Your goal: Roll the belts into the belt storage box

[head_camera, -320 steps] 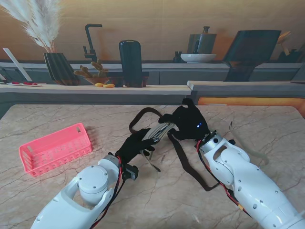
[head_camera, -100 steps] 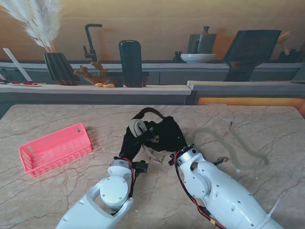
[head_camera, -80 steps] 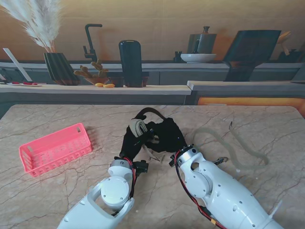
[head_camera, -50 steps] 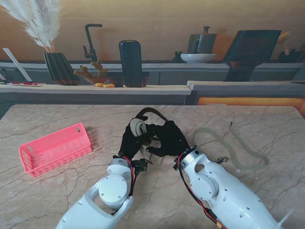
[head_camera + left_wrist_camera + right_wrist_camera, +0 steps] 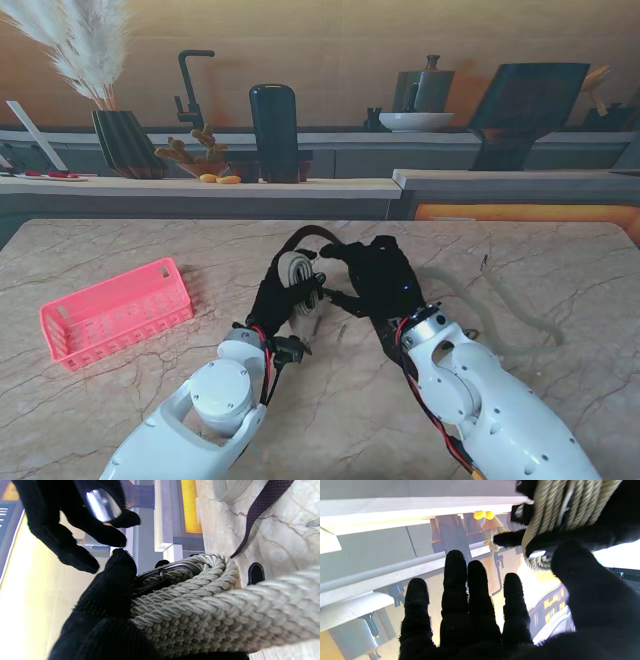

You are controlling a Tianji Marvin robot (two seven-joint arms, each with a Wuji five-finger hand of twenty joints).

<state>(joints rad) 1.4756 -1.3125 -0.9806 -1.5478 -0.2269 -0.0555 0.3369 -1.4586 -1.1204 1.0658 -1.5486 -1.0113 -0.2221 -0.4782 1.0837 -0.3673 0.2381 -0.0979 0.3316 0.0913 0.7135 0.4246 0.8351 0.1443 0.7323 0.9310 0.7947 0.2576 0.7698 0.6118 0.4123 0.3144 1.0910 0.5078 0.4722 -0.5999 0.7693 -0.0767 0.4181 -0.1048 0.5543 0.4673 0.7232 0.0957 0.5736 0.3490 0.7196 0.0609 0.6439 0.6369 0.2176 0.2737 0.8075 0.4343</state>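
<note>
Our veined beige marble tabletop (image 5: pixel 120 400) carries the pink slotted plastic storage basket (image 5: pixel 115 312) at far left, holding no belt that we can see — so nothing is stored yet. A dark brown woven strap belt (image 5: pixel 260 507) lies loose on the marble, unrolled. Our black-gloved left hand (image 5: pixel 278 296) clamps the partly coiled grey braided rope belt (image 5: pixel 297 270) at table centre, its tail hanging down toward the front. Our black-gloved right hand (image 5: pixel 378 275) hovers beside the coil, fingers and thumb part open, gripping nothing.
</note>
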